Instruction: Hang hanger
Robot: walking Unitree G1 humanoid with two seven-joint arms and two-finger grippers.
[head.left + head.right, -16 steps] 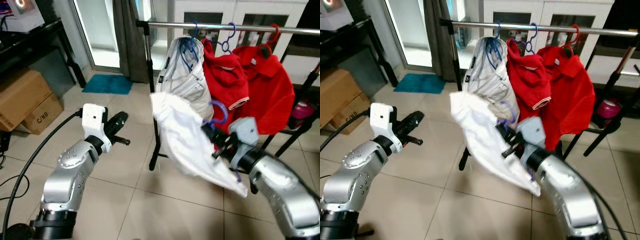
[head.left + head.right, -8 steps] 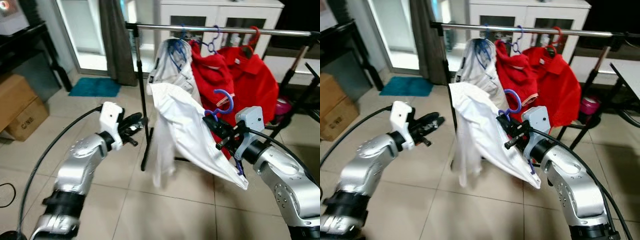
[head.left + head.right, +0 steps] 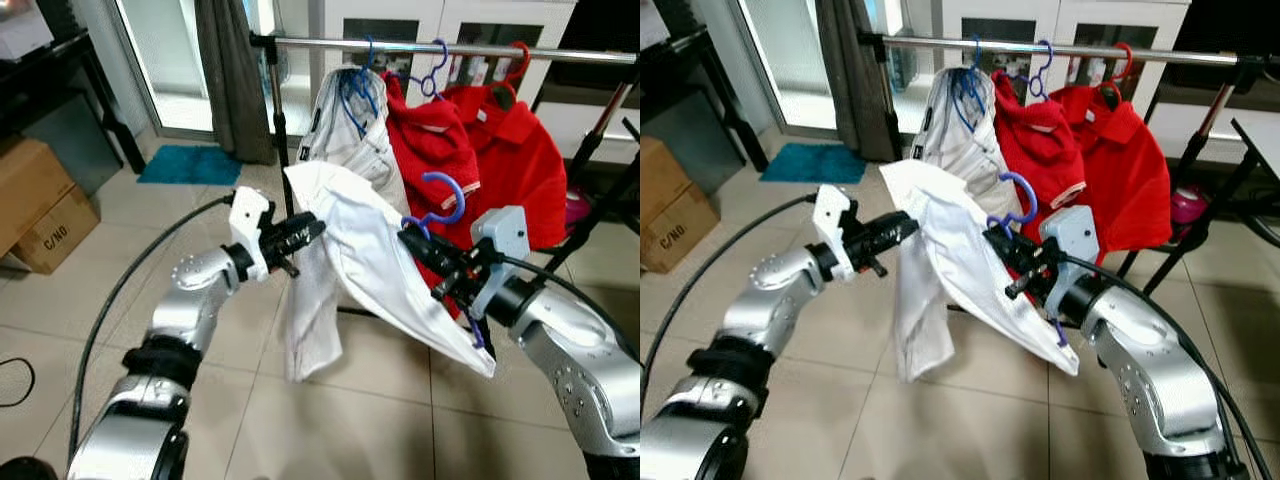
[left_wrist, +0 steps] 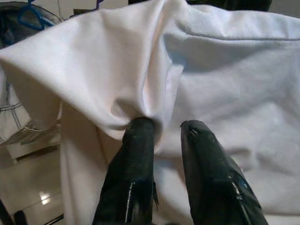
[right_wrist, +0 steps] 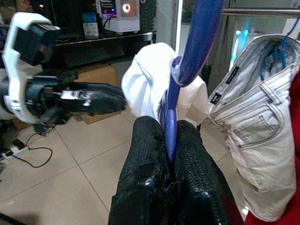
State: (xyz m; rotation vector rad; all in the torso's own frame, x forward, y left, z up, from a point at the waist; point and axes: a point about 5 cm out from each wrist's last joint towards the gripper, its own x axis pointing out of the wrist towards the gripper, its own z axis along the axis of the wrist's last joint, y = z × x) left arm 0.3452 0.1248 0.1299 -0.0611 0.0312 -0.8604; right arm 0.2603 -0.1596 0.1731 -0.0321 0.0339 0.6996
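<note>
Left gripper [image 3: 318,226] now against white shirt [image 3: 375,262], slightly parted; right gripper [image 3: 992,238] clamping purple hanger [image 3: 1018,200]

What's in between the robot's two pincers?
The white garment stretches between them, as both eye views show. The left pincer touches one end of it; the right pincer holds the purple hanger it hangs on.
</note>
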